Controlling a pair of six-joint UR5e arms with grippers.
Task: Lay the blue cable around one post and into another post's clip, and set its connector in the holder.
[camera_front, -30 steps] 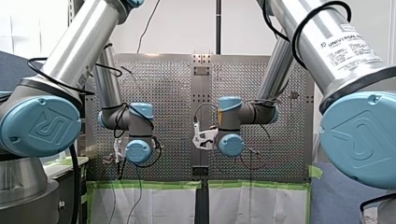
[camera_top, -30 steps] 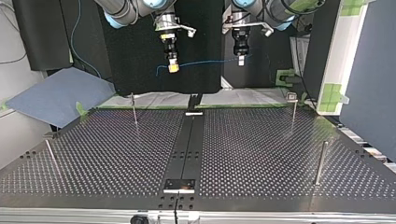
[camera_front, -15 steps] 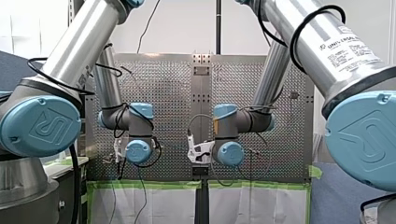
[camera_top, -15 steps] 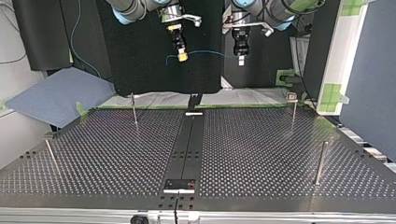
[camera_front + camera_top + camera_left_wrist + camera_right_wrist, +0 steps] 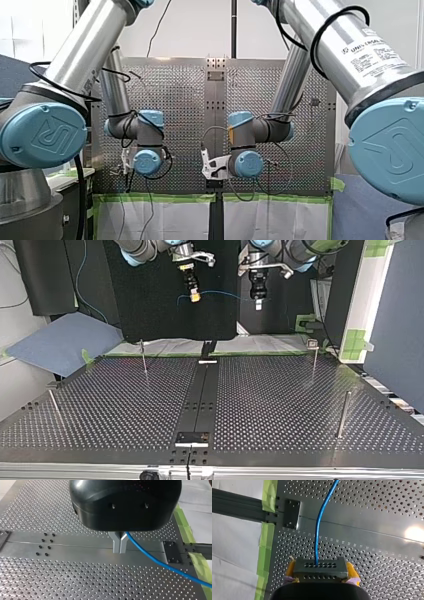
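Note:
The blue cable (image 5: pixel 220 292) hangs in the air between both grippers, above the table's far edge in the top view. My right gripper (image 5: pixel 195 296) is shut on the cable's grey connector (image 5: pixel 329 566); its yellow pads (image 5: pixel 351 570) press the block's two sides. From the connector the cable (image 5: pixel 321 525) runs straight ahead over the perforated table. My left gripper (image 5: pixel 120 547) has its metal fingers shut on the cable (image 5: pixel 160 563), which trails off to one side. In the top view my left gripper (image 5: pixel 258 303) hangs to the right of the other.
Thin posts stand on the perforated table (image 5: pixel 280 410): two far ones (image 5: pixel 143 357) (image 5: pixel 314 360) and two near ones (image 5: pixel 55 407) (image 5: pixel 342 415). A dark centre strip (image 5: pixel 202 395) ends in a black plate (image 5: pixel 192 438) at the near edge. Green tape (image 5: pixel 268 495) lines the table edge.
In the top view my right gripper has carried the connector to the right and upward, toward my left gripper, so the cable between them bows. My left gripper has stayed put.

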